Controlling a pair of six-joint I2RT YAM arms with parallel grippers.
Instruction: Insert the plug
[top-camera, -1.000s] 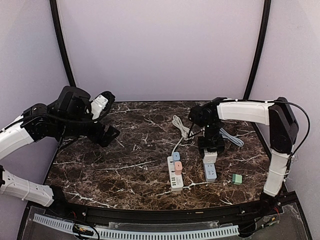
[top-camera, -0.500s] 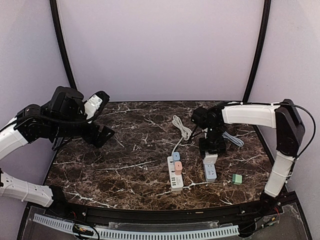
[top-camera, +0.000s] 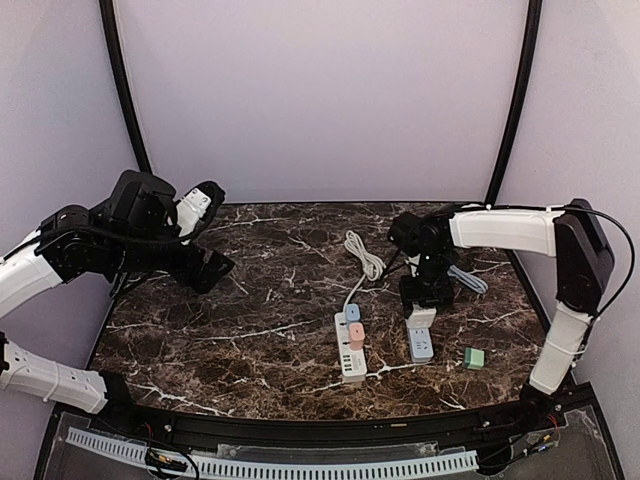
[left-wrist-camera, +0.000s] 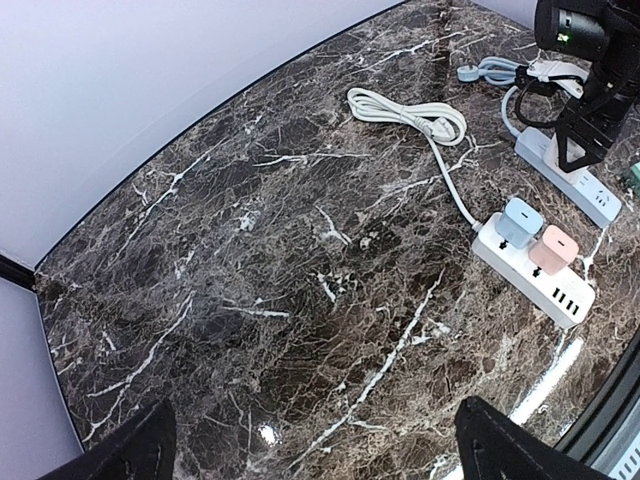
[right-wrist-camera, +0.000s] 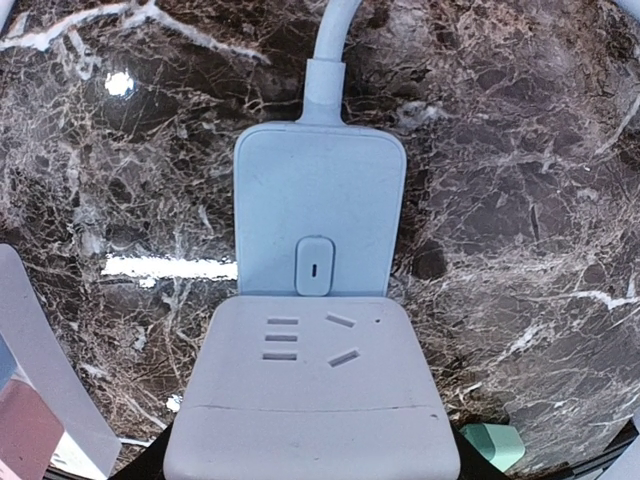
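A green plug (top-camera: 474, 358) lies loose on the marble at the front right; it also shows in the right wrist view (right-wrist-camera: 490, 445). A blue-grey power strip (top-camera: 420, 340) lies beside it, a white adapter on it. My right gripper (top-camera: 425, 292) hangs low over the cord end of this strip, jaws closed on the white adapter. My left gripper (top-camera: 207, 266) is raised over the left of the table, open and empty (left-wrist-camera: 315, 450).
A white power strip (top-camera: 350, 352) with a blue plug (left-wrist-camera: 520, 222) and a pink plug (left-wrist-camera: 550, 248) in it lies at the front centre. Its coiled white cord (top-camera: 362, 255) and the grey cord (top-camera: 465, 275) lie behind. Walls enclose the table.
My right gripper has shifted slightly right over the blue-grey strip. My left arm dipped back to the left, then returned close to where it was.
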